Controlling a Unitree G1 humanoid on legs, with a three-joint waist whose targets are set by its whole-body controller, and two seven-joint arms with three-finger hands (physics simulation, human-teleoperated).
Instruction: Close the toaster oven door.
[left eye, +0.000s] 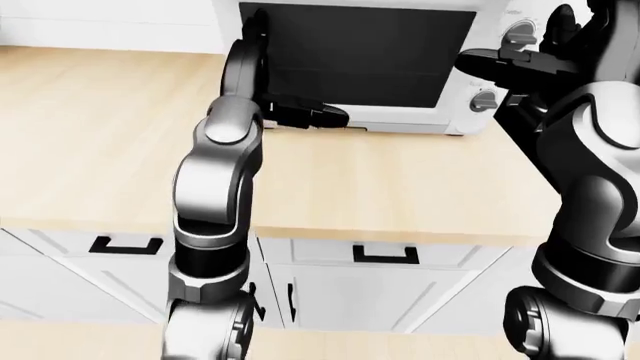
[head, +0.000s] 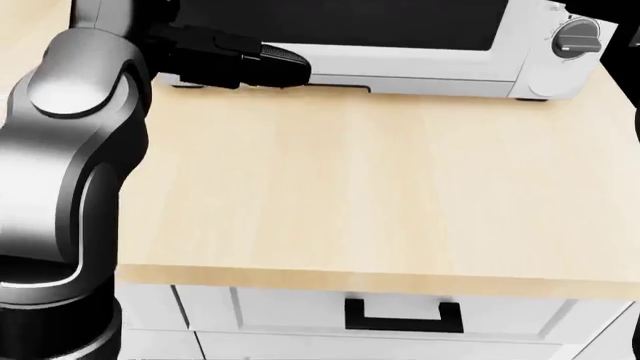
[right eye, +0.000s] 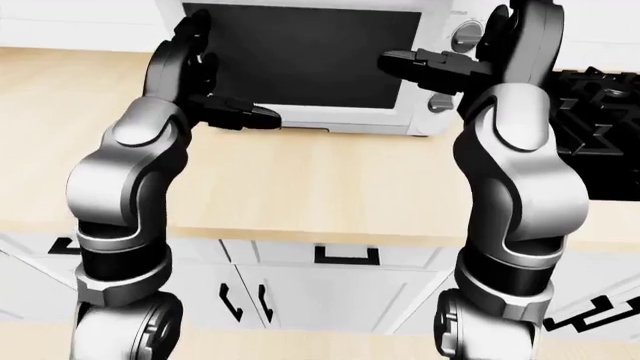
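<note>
The white toaster oven (left eye: 360, 60) stands at the top of the wooden counter. Its dark glass door (right eye: 300, 56) looks upright against the body, and two knobs (left eye: 485, 100) sit on its right side. My left hand (head: 270, 64) reaches in from the left with fingers stretched out, open and holding nothing. Its fingertips (left eye: 330, 116) lie at the oven's lower left edge. My right hand (right eye: 410, 64) is raised before the door's right side, near the knobs, with its fingers extended and open.
The pale wooden counter (head: 380, 187) runs below the oven. White drawers with black handles (head: 403, 315) sit under its near edge. A black stove (right eye: 600, 112) lies at the right of the right-eye view.
</note>
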